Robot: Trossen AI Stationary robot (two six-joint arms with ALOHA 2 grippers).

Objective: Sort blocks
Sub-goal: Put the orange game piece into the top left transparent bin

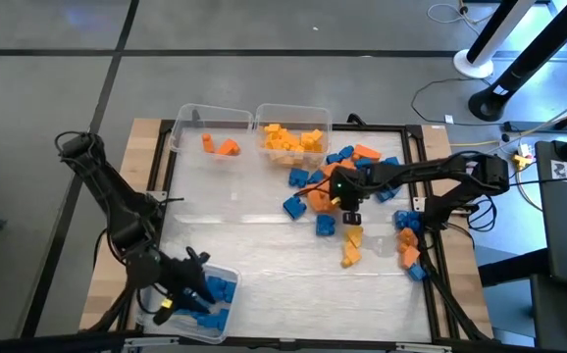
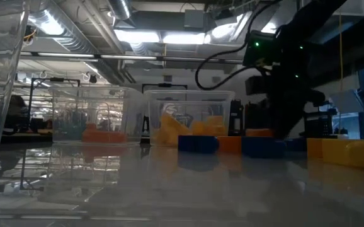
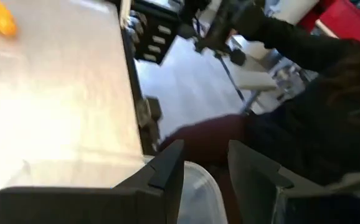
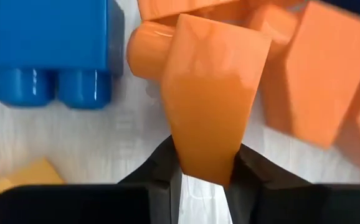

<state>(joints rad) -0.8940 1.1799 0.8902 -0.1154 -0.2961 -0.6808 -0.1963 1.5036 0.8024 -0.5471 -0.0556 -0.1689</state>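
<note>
Orange block (image 4: 208,112) sits pinched in the right end effector (image 4: 206,177) amid the loose pile on the worktop (image 1: 254,235); the left end effector (image 3: 205,165), spread and empty, hovers over the blue-block bin (image 1: 227,277).

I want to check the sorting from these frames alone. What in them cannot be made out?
- Blue blocks in the near bin: high view, the left gripper covers part of them, so no count.
- Left gripper's hold: left wrist view shows nothing between its open fingers; the background is blurred.
- Orange block in the right gripper: right wrist view, its underside is hidden.
- Loose pile: low view, dark and backlit, blocks overlap.
</note>
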